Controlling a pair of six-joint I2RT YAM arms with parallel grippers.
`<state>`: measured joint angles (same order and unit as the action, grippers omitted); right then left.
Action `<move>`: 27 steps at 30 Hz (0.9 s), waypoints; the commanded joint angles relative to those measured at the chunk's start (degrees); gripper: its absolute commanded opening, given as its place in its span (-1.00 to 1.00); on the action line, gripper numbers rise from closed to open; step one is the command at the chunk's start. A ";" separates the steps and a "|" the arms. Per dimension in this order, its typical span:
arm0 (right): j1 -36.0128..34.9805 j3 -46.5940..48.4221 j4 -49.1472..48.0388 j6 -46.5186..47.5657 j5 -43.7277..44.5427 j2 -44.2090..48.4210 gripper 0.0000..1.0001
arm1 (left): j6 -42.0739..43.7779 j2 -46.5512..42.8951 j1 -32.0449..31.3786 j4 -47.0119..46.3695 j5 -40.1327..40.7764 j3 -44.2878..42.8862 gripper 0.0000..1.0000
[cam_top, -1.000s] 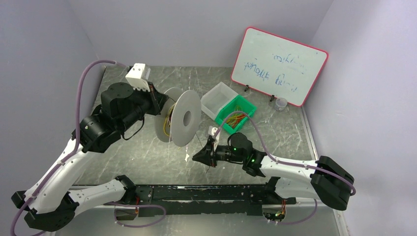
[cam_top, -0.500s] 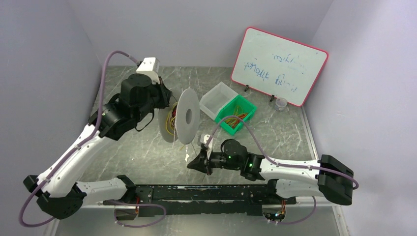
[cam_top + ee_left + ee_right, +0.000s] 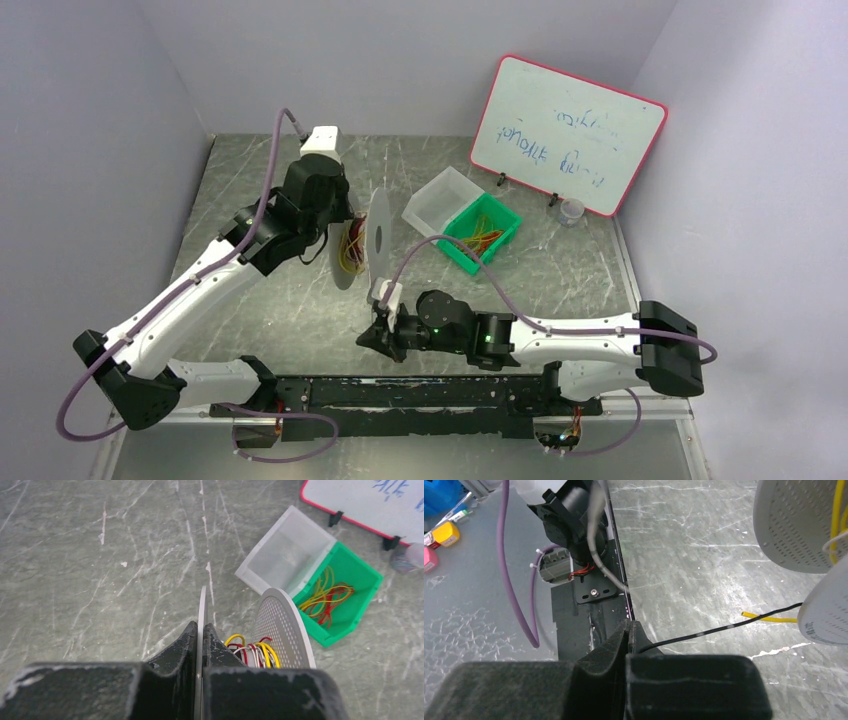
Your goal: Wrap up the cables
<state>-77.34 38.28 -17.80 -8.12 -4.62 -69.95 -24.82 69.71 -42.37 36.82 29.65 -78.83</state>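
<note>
Cables, starting at my fingers: a black cable [image 3: 704,632] is pinched in my right gripper [image 3: 628,630], jaws closed, running right toward the spool [image 3: 794,530], I'd say to feed the winding. My left gripper [image 3: 201,627] clamps one flange edge-on, holding the spool upright. Wound cables [image 3: 252,650] sit between the discs. At upper right, a green bin [image 3: 356,567] holds loose yellow and red cables [image 3: 327,597], with a clear bin [image 3: 282,555] touching it.

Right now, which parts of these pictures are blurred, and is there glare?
Left wrist view: the left pincer, shut on the spool disc, is blurred; the green bin sharp. Right wrist view: the right pincer is blurred, its black cable crisp. Top view: even light, no strong glare.
</note>
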 commanded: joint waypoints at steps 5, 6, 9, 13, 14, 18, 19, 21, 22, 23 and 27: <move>-5.60 9.75 5.20 1.09 2.51 -1.85 -1.00 | 2.51 0.82 0.47 -11.54 11.15 4.74 -0.86; -6.11 10.92 5.90 1.35 2.86 -2.12 -1.00 | 2.69 1.09 0.47 -11.78 11.43 5.08 -0.86; -7.09 13.57 7.37 1.90 4.19 -2.46 -1.00 | 3.11 1.54 0.48 -12.43 11.75 5.91 -0.86; -7.81 16.67 9.39 2.74 7.32 -2.33 -1.00 | 3.20 1.54 0.50 -13.29 10.98 7.37 -0.86; -7.90 17.52 10.16 2.76 8.49 -2.30 -1.00 | 3.20 1.30 0.52 -13.61 10.48 8.07 -0.86; -7.91 20.98 13.96 3.03 13.47 -1.59 -1.00 | 3.20 0.66 0.53 -13.79 9.28 9.16 -0.86; -7.91 21.44 14.73 3.07 15.26 -1.22 -1.00 | 3.20 0.51 0.52 -13.90 9.08 9.28 -0.86; -7.89 22.01 16.18 2.91 18.76 -0.25 -1.00 | 4.76 -0.08 0.48 -13.97 8.99 9.39 -0.86; -7.90 21.97 16.94 2.76 20.98 0.42 -1.00 | 5.38 -0.36 0.49 -13.97 9.18 9.39 -0.86; -7.91 21.90 17.65 2.45 22.88 1.22 -0.96 | 5.58 -0.71 0.53 -14.01 9.35 9.27 -0.86; -7.83 20.49 20.04 0.47 32.89 5.91 -0.65 | 6.74 -2.06 0.46 -14.29 9.73 8.61 -0.86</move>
<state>-84.88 58.81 -1.15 -6.17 16.05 -69.06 -19.81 70.91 -42.06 28.18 38.37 -68.93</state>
